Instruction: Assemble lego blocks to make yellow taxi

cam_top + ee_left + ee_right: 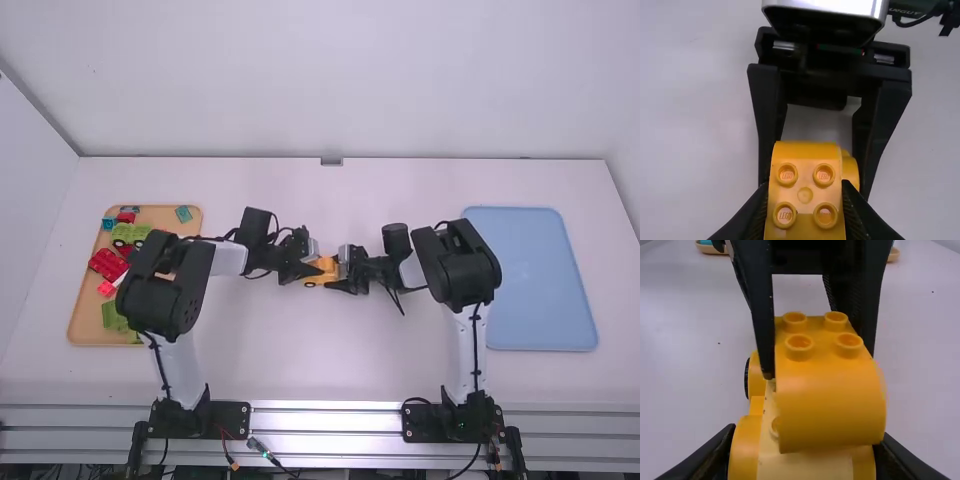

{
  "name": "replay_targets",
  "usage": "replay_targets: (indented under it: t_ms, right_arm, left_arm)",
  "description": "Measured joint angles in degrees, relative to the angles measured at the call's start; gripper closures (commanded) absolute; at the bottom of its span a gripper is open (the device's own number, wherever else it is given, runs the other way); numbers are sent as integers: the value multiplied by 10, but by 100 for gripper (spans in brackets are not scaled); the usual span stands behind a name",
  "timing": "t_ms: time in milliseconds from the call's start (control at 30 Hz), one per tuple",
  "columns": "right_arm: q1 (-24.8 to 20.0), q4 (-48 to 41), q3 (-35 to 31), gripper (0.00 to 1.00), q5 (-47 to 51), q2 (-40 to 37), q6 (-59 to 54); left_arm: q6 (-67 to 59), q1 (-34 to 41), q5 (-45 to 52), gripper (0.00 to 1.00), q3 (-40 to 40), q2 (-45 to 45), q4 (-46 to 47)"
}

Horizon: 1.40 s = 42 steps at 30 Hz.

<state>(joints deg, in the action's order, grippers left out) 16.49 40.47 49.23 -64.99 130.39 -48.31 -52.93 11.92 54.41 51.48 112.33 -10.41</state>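
- Left gripper closed on one studded yellow block, its two fingers flat against opposite sides; we find it just left of the middle of the table.
- Right gripper clasping one yellow car base, again with a finger on each side; we see the two grippers facing each other, very near.
- We count two main parts in the taxi so far, block and base, both off toward the middle of the table, between the arms.
- Four round hollow studs stand on the block in two rows of two, and one of its edges is smoothly curved. We see it over the base, but cannot tell whether it is pressed home.
- Yellow sides flank a pale cream middle on the base, with part of one stud peeking out and one black-rimmed wheel on its side.
- One blue tray lies on the right side of the table, beyond the right arm.
- One wooden tray sits on the left side; in it we make out red, green and teal blocks, partly behind the left arm, so we cannot give a full count.
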Motion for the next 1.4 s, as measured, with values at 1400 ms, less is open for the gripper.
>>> replay_targets:
  t_ms: [1400]
  right_arm:
    - [0, -2, 0, 61, -5, 0, -3]
  left_arm:
    - [-37, -1, 1, 98, 0, -1, 36]
